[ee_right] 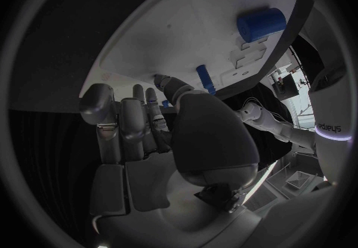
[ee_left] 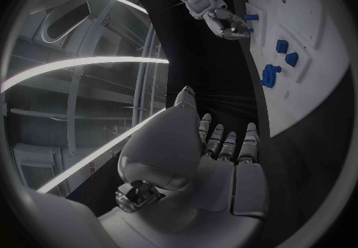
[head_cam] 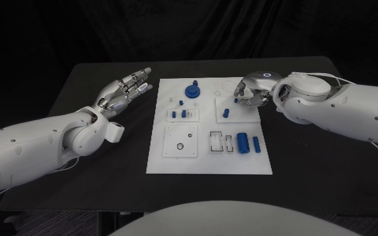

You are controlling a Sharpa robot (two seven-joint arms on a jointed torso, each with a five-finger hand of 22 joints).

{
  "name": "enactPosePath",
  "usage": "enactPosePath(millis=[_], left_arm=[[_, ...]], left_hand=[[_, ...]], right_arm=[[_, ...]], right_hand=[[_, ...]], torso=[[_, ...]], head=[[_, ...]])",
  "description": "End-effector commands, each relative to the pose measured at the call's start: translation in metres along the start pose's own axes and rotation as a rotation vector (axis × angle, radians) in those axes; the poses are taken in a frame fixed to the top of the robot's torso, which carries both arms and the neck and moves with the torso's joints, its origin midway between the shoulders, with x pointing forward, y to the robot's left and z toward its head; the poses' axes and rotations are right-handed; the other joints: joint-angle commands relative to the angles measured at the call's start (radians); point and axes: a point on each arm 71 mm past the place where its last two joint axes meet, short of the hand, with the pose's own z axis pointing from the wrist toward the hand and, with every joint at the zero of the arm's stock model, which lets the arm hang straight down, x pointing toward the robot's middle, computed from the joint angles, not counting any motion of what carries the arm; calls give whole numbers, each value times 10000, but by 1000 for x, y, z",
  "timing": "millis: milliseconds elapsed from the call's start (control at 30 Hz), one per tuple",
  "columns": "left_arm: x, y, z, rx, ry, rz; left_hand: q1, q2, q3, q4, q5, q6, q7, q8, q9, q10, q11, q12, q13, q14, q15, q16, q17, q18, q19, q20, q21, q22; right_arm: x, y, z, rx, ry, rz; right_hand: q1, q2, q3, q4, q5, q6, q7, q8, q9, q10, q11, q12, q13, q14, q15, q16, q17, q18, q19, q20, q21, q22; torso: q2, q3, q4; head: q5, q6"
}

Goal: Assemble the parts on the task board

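Task board (head_cam: 158, 162) mid-table (head_cam: 94, 192), parts (head_cam: 243, 142) on it

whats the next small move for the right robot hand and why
Probably lower the right robot hand toward the small blue peg standing on the task board beside it. The hand hovers over the board's far right corner, apparently holding nothing, while the left robot hand rests open off the board.

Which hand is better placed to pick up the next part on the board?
Probably the right hand: it hangs over the board's far right corner, close to a blue peg. The left hand lies open over the table, off the board's left edge.
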Motion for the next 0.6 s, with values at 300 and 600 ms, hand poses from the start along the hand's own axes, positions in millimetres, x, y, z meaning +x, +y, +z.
enactPosePath(millis=[300,600], left_arm=[[0,-6,-1,1040,74,-208],[0,-3,-2,915,116,-264]], left_hand=[[245,32,-23,-80,226,-127,34,-57,-18,-36,128,-17,-10,28,172,-54,-6,86,12,218,11,7],[327,29,-29,-107,351,-36,109,-35,-2,-45,163,-22,-10,53,253,-45,3,93,65,318,35,49]], right_arm=[[7,3,3,-230,-53,78],[8,5,5,-317,-53,77]], right_hand=[[-61,54,26,-95,31,96,97,57,106,277,-56,162,-21,75,-70,85,0,-184,95,-72,104,1230],[26,162,103,-224,220,300,171,184,350,745,-277,518,62,541,-261,827,695,-408,669,-242,1360,1547]], torso=[[-13,4,22],[-7,-9,17]], head=[[35,-2],[32,-2]])
